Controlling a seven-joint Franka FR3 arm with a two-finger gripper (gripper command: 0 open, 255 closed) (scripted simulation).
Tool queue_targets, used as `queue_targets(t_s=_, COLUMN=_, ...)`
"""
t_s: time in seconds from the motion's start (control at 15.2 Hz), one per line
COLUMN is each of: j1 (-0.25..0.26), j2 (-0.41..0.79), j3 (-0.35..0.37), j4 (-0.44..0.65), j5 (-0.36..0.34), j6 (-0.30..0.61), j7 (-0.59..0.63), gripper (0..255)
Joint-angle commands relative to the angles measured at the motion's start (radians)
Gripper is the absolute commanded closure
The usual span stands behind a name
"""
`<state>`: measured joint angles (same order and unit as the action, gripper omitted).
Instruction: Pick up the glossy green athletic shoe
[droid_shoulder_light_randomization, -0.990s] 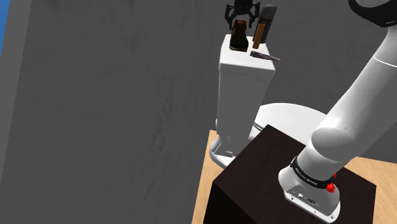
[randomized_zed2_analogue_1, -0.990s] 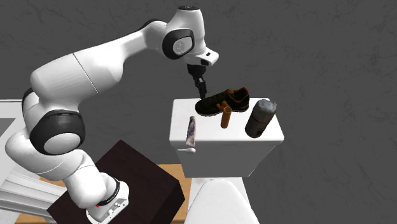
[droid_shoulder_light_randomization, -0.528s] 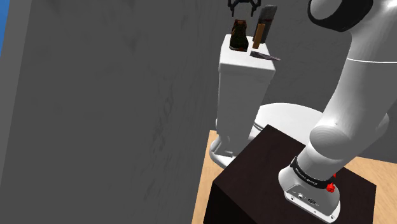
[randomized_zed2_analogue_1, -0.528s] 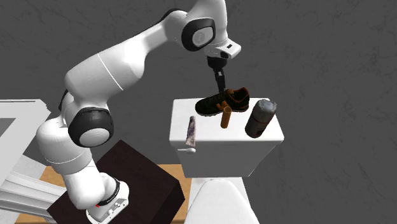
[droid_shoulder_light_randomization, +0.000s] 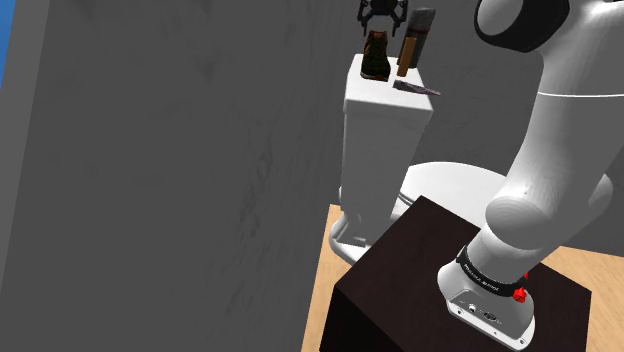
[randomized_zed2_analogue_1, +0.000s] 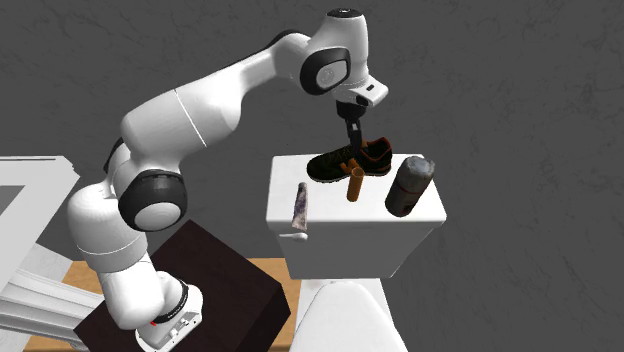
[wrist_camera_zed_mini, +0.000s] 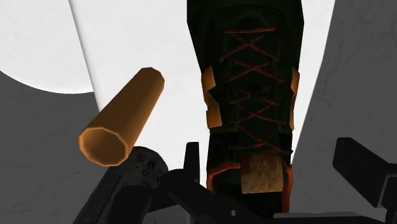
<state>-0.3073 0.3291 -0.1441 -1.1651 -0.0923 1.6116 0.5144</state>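
Atop the white toilet tank lid (droid_shoulder_light_randomization: 384, 98), toward its far edge on the shoulder view's left, sits the shoe (droid_shoulder_light_randomization: 376, 56). It is dark with a greenish cast, and one end points at the camera. The tool (droid_shoulder_light_randomization: 383, 18) hangs directly over it, prongs spread, with a sliver of wall between them and the shoe. A tube (droid_shoulder_light_randomization: 406, 56) and a grey can (droid_shoulder_light_randomization: 421, 23) stand just beside the shoe on that view's right. A flat strip (droid_shoulder_light_randomization: 416, 89) lies nearer the lid's front edge.

From the second exterior view, the shoe (randomized_zed2_analogue_1: 350, 160) lies lengthwise along the lid's back edge, its long axis running side to side in that view. The tool (randomized_zed2_analogue_1: 354, 134) comes down on its middle from above. The orange tube (randomized_zed2_analogue_1: 354, 184) stands just in front of the shoe, the can (randomized_zed2_analogue_1: 408, 186) is toward the lid's right corner, and the strip (randomized_zed2_analogue_1: 299, 208) is by its left edge.

Through the wrist view, the shoe (wrist_camera_zed_mini: 248, 95) shows red laces and orange patches, and its length runs straight away from the tool (wrist_camera_zed_mini: 273, 162). The black fingers (wrist_camera_zed_mini: 366, 168) stand apart on either flank of it, touching nothing. The tool's closing line therefore crosses the shoe's narrow width, which I judge is what a grasp needs. The remaining move looks like a straight drop. The tube (wrist_camera_zed_mini: 121, 121) sits just outside one finger and may get nudged on the way down.
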Motion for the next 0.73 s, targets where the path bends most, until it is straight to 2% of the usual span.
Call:
queue_targets(t_s=0.0, j1=0.002, j2=-0.003, j3=0.001, j4=-0.036, j5=-0.002, j6=0.027, j7=0.005, gripper=0)
queue_targets(t_s=0.13, j1=0.003, j2=-0.003, j3=0.001, j4=-0.037, j5=-0.002, j6=0.027, j7=0.005, gripper=0)
queue_targets(t_s=0.2, j1=0.002, j2=-0.005, j3=0.001, j4=-0.040, j5=-0.002, j6=0.029, j7=0.004, gripper=255)
queue_targets(t_s=0.66, j1=0.003, j2=-0.010, j3=0.001, j4=-0.047, j5=-0.003, j6=0.031, j7=0.005, gripper=255)
